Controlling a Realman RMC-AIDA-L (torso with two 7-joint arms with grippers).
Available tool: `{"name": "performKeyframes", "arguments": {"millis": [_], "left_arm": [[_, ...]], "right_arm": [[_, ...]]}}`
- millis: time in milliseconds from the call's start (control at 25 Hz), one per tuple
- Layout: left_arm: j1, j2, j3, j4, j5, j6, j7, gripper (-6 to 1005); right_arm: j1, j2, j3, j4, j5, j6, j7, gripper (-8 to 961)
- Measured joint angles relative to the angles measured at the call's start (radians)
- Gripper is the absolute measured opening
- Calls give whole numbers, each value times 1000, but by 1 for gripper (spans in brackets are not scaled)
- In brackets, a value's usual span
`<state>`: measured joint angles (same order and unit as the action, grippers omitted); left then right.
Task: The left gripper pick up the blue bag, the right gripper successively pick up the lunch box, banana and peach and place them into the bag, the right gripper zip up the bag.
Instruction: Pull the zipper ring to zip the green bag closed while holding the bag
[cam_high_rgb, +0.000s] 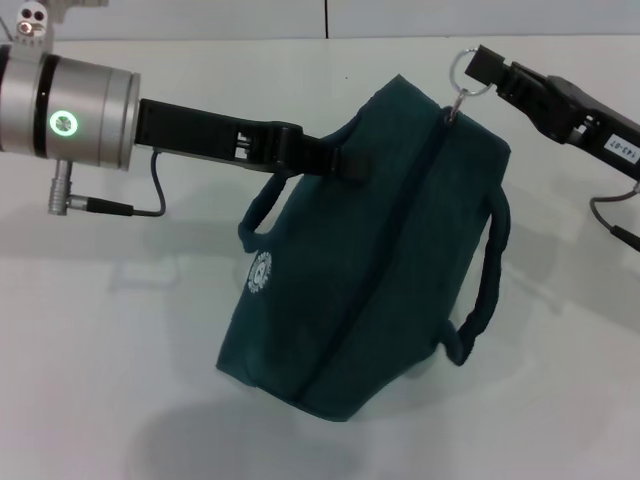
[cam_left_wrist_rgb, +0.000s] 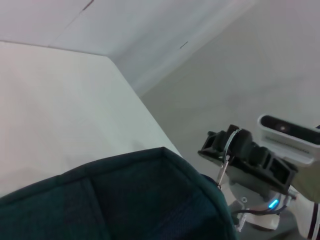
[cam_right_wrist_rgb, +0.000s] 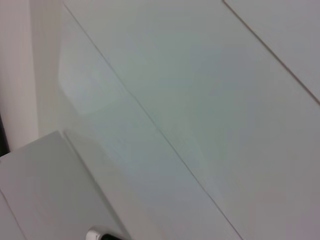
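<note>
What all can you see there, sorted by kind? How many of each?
Bags: 1, the blue bag, zipped, held above the table.
Bag handles: 2.
Zipper rings: 1, the ring pull, held by the right tool.
Robot tools: 2; the left tool grips the bag.
Total: 6.

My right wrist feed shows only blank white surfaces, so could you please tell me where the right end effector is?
Observer: The right end effector is at the bag's top corner, shut on the zip ring.
Operator: Thank you. Is the zip closed?
Observer: In the head view the zip looks shut along the whole top.
Operator: And the left arm?
Observer: The left end effector clamps the bag's opposite top edge, beside a handle.
</note>
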<state>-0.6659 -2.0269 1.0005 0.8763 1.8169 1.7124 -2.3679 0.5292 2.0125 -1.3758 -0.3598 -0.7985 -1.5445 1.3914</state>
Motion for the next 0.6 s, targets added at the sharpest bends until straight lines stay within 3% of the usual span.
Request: {"name": "performKeyframes", "arguments": {"millis": [600], "left_arm": [[11, -14, -1, -2, -8, 19, 32, 44]], "right_arm": [[-20, -4, 36, 44, 3, -17, 136, 60]]}}
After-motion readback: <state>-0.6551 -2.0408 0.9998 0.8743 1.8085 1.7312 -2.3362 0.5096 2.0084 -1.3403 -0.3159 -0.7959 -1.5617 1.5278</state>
